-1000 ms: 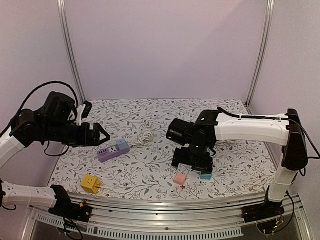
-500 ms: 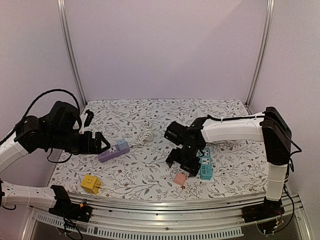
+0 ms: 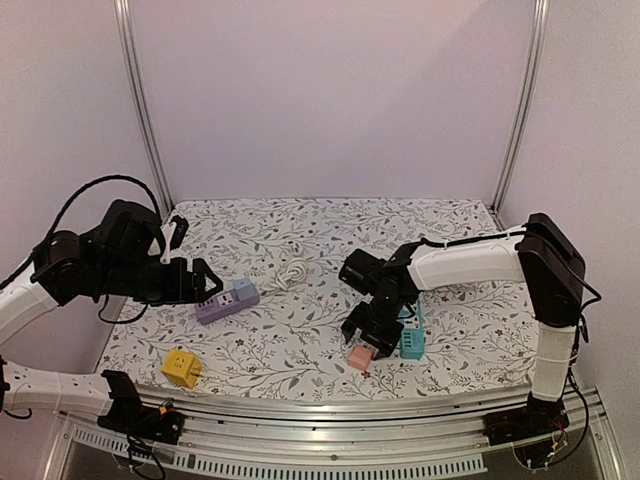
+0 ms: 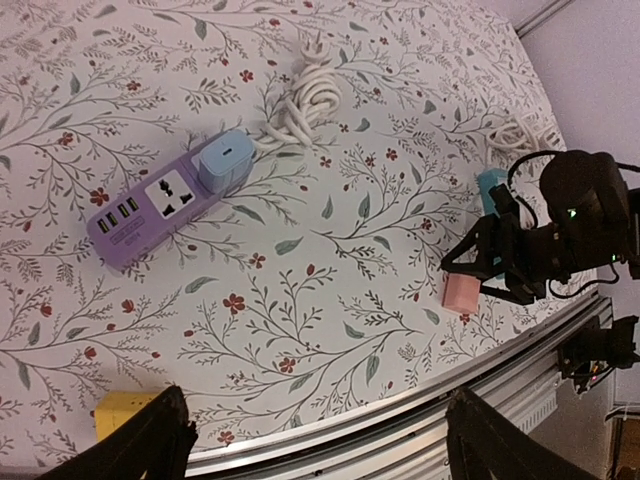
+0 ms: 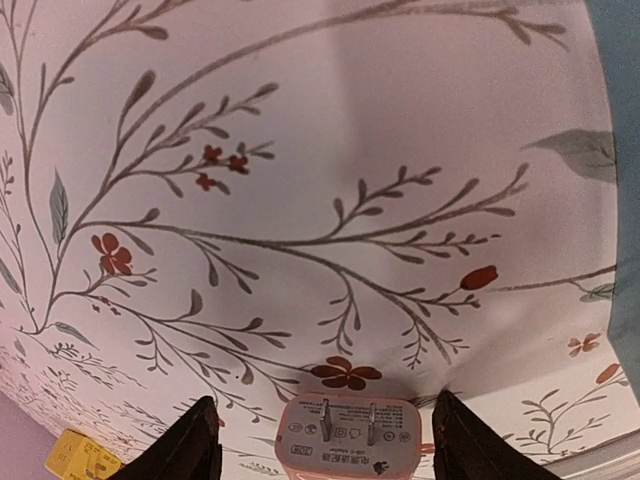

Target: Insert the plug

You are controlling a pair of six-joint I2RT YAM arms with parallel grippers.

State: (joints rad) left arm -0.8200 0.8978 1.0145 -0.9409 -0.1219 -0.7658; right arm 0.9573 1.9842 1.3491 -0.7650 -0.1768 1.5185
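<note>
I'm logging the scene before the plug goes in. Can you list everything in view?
Purple strip: one, purple, left-centre of the table.
Blue charger: one, light blue, plugged into the purple strip's end.
White cables: two coils, white, one behind the purple strip, one behind the teal strip.
Teal strip: one, teal, right side, beside the pink plug.
Pink plug: one, pink, near edge, prongs facing the wrist camera.
Yellow adapter: one, yellow, near-left corner.
Table: one, white floral cover.
Left hand: open, next to the purple strip.
Right hand: open, fingers either side of the pink plug.
</note>
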